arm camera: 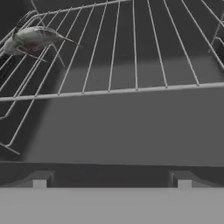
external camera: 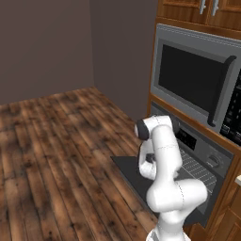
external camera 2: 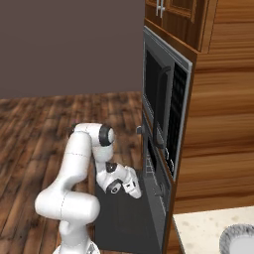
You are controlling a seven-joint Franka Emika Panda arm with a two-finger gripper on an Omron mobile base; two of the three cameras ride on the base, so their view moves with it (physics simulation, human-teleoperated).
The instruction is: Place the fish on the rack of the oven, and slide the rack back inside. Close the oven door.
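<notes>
The fish (arm camera: 31, 40) is already lying on the rack (arm camera: 131, 89), near a far corner. The gripper (arm camera: 111, 183) is being held wide open, with nothing in it. If the rack is pushed hard, the fish could be shaken off.

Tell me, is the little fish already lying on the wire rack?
Yes, in the hand view the fish lies on the wires of the rack, near a far corner of it.
</notes>
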